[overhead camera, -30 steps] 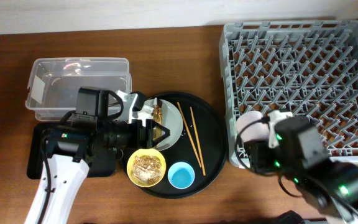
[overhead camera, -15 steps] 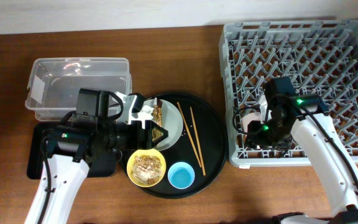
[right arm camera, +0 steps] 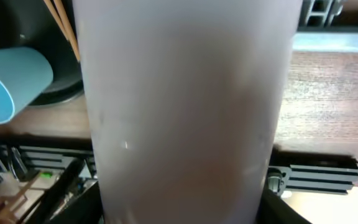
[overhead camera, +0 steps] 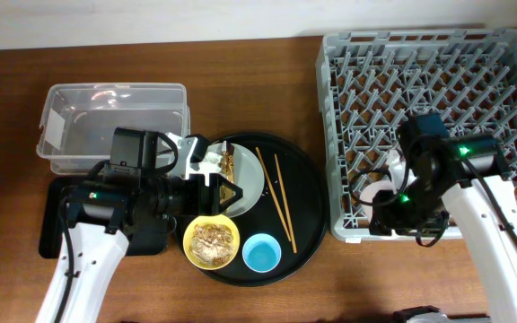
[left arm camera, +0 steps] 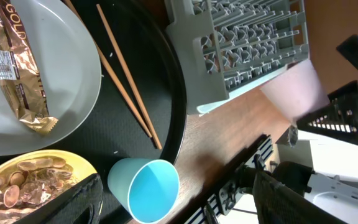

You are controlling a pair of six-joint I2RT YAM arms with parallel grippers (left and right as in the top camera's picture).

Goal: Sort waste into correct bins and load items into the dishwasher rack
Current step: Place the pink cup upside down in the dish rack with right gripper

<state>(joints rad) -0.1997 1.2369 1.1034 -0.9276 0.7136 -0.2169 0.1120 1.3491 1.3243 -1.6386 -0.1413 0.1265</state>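
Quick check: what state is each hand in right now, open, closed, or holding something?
Left hand: open, holding nothing.
Right hand: closed on the small pink cup.

A brown wooden bench (overhead camera: pixel 258 81) with fine grain fills nearly the whole overhead view. Along the bench's far edge runs a pale off-white strip (overhead camera: pixel 151 20); wall or floor, I cannot tell. The light is soft and even. Past another bench edge, the left wrist view shows a pale pinkish surface (left arm camera: pixel 294 84).
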